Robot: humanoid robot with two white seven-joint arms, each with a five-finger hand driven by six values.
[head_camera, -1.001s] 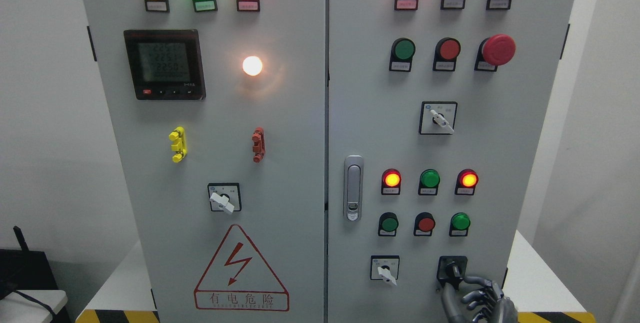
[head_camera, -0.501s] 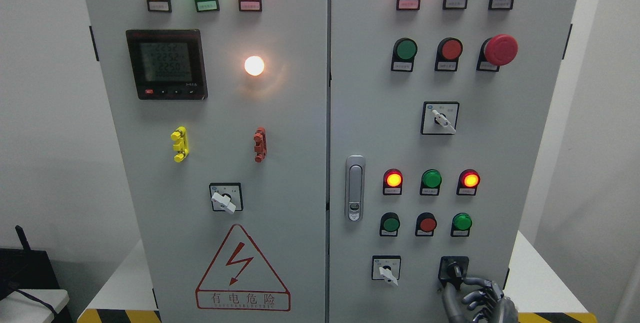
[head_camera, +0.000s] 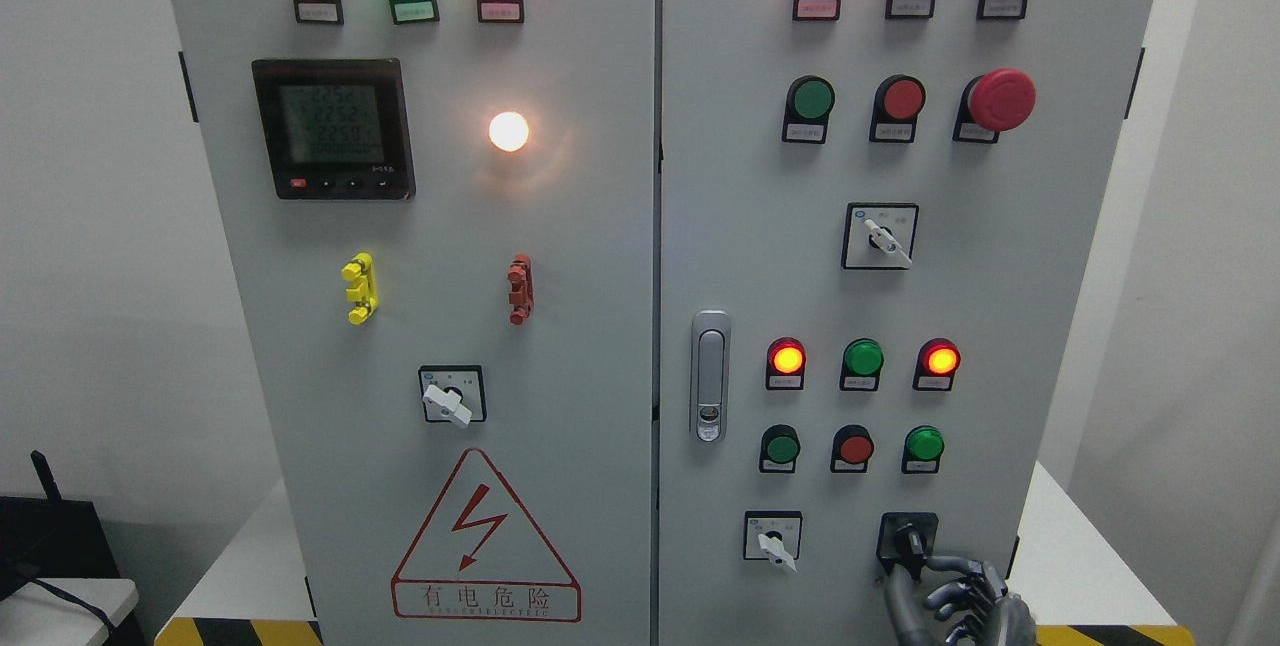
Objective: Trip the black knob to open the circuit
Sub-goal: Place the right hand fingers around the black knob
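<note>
Head view: the right hand (head_camera: 955, 598) sits at the bottom right of the cabinet (head_camera: 560, 226), fingers curled, fingertips touching the black knob (head_camera: 908, 538). Nothing has moved since a moment ago, so the knob looks not yet turned.

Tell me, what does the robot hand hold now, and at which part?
The right hand pinches the black knob at its lower end; whether the grip is firm cannot be told.

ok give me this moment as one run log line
right hand | fingers curled at black knob, lower right of cabinet | grip unclear | indicator lamps lit | left hand not in view
</note>
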